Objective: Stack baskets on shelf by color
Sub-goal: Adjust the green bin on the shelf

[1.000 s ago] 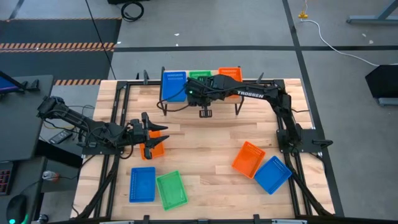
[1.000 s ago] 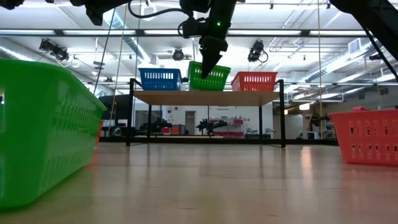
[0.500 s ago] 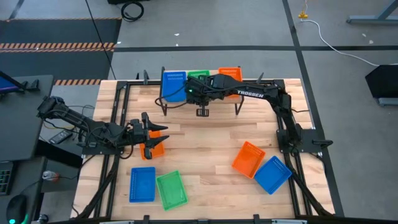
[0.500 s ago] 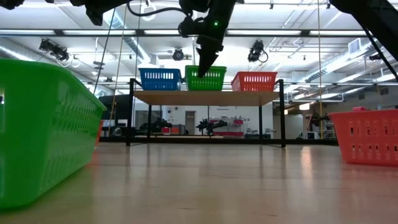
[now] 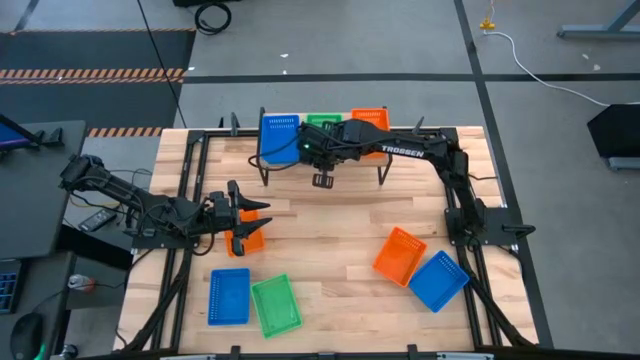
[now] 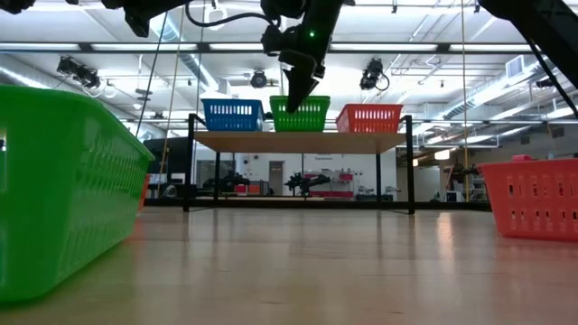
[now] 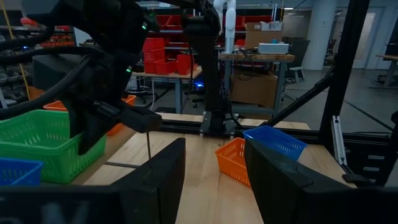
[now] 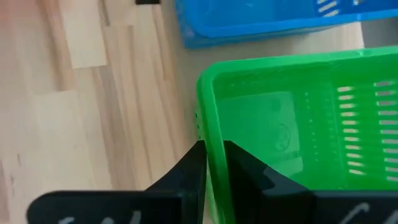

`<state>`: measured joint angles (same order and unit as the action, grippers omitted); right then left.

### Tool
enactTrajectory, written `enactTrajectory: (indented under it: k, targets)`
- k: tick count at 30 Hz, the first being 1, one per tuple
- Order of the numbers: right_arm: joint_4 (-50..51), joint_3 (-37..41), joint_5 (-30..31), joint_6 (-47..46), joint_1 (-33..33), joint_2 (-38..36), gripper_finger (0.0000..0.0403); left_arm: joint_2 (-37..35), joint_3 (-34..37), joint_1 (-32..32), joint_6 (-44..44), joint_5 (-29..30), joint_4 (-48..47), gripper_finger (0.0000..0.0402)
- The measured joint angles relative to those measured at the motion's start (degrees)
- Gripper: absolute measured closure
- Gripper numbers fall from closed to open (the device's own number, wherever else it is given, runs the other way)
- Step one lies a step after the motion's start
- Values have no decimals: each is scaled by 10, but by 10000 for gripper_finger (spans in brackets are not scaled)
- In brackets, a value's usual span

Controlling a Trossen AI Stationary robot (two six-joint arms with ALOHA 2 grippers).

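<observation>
1. Right gripper (image 8: 211, 158) over the middle of the shelf (image 6: 301, 141), fingers pinched narrow on the near wall of the green basket (image 6: 300, 114), one finger inside, one outside.
2. Green basket sitting on the plank between the blue basket (image 6: 232, 115) and the orange basket (image 6: 368, 117); looks level in the low view, close beside the blue one in the right wrist view.
3. Likely step: letting go after placing. Best done by confirming the base is flat on the plank first, then opening just enough to clear the wall.
4. Lift straight up, no sideways drag; thin mesh wall can snag a finger and pull the basket off the front edge.
5. Keep clear of the blue basket on the way out.
6. Left gripper (image 5: 240, 208) waiting raised at the table's left side, fingers apart and holding nothing, well above a loose orange basket (image 5: 246, 238).
7. Not yet stacked: four other loose baskets on the table, two blue, one green, one orange.
</observation>
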<state>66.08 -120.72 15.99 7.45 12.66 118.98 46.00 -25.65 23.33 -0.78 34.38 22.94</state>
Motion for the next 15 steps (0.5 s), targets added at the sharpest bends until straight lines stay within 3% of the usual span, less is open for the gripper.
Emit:
enactTrajectory:
  k: [15]
  targets:
    - [13, 0, 8, 5, -3, -2, 320, 0, 0, 0, 0, 0, 0, 230]
